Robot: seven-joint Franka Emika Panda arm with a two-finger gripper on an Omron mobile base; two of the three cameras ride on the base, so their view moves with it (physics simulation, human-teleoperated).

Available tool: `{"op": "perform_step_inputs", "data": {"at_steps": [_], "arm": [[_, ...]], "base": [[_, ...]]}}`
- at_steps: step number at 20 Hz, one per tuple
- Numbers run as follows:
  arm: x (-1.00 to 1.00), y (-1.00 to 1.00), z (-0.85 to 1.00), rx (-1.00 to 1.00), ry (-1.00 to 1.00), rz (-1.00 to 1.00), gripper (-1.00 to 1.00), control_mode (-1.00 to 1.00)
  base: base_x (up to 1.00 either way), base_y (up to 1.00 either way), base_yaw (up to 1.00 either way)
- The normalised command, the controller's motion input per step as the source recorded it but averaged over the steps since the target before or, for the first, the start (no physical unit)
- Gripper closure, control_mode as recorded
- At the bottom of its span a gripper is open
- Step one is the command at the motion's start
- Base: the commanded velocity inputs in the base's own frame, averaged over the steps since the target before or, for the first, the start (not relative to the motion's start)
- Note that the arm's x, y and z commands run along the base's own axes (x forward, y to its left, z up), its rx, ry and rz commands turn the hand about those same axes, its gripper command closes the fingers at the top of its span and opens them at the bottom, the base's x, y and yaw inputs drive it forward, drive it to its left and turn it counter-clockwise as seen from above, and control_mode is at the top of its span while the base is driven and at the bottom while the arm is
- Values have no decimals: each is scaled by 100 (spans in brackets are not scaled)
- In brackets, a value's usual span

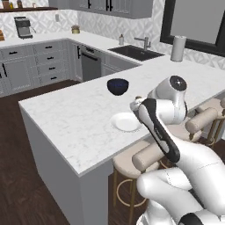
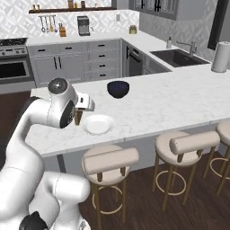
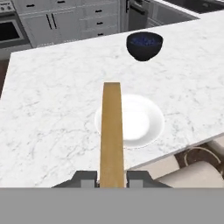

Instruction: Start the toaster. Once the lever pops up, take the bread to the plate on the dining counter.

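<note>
Hand view: gripper (image 3: 112,177) closed on the bread (image 3: 111,131), slice seen edge-on as a golden strip running up from between the finger tips, its far end over the plate (image 3: 144,120). Right base view adds height: bread (image 2: 78,117) hangs from the gripper (image 2: 79,112) above the dining counter (image 2: 170,101), just beside the plate's (image 2: 98,124) left rim. Left base view: arm covers the grip; plate (image 1: 124,121) near counter edge, dark bowl (image 1: 117,86) beyond it

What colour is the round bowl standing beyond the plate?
Dark blue, nearly black: the round bowl shows best in the hand view.
</note>
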Motion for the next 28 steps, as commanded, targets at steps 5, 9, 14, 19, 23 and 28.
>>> {"op": "perform_step_inputs", "data": {"at_steps": [5,9,14,19,23,28], "arm": [[100,25,0,0,15,0,100,-100],[47,3,-31,0,5,0,100,-100],[2,0,-60,0,0,0,100,-100],[0,0,-46,0,0,0,100,-100],[0,0,-21,2,0,0,100,-100],[34,2,-7,8,0,4,100,-100]], "base": [[0,0,0],[0,0,0],[0,0,0],[0,0,0],[0,0,0],[0,0,0]]}}
